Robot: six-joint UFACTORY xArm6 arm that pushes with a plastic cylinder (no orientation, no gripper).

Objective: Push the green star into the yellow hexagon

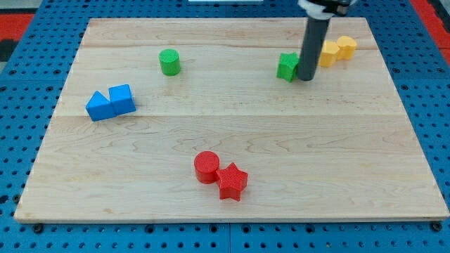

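Note:
The green star lies near the view's top right on the wooden board. My tip stands right against its right side, between it and the yellow blocks. The yellow hexagon, partly hidden by the rod, sits just right of the rod. A yellow heart touches that block on its right.
A green cylinder stands at the top, left of centre. Two blue blocks sit together at the left. A red cylinder and a red star touch at the bottom centre.

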